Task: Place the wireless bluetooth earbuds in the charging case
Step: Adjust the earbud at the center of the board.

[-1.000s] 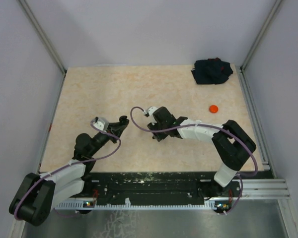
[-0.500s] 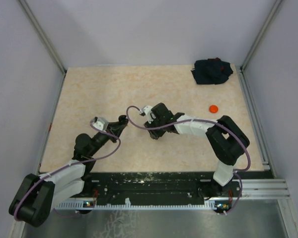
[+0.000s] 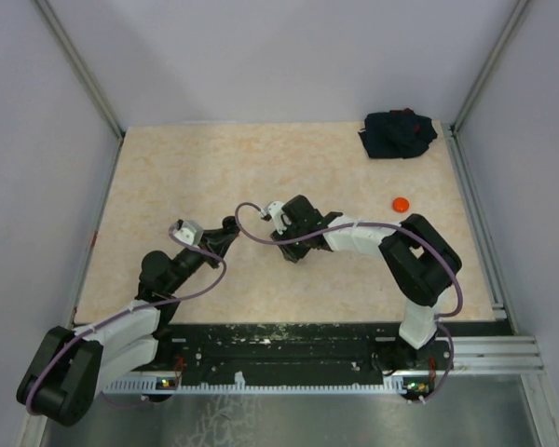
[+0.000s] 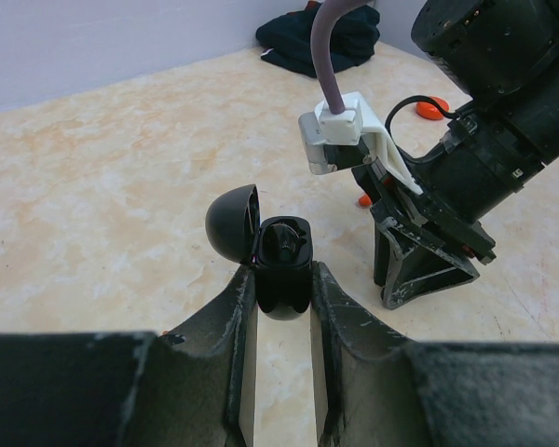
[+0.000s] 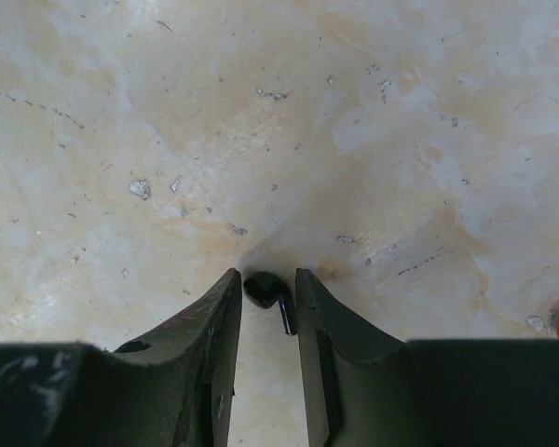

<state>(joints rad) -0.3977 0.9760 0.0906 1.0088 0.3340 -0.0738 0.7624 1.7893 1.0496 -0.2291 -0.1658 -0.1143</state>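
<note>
You are working in a robotics lab cell, not a home or a shop. The table (image 3: 168,168) is a bare beige marbled slab, boxed in on three sides by plain pale walls (image 3: 279,56). Aluminium frame posts (image 3: 80,65) rise from the table's far corners. Along its near edge, a slotted metal rail (image 3: 289,349) carries two bolted robot arms (image 3: 419,275), with purple cables (image 3: 223,270) looped along them. A dark cloth bundle (image 3: 398,134) sits at the table's far right corner.
</note>
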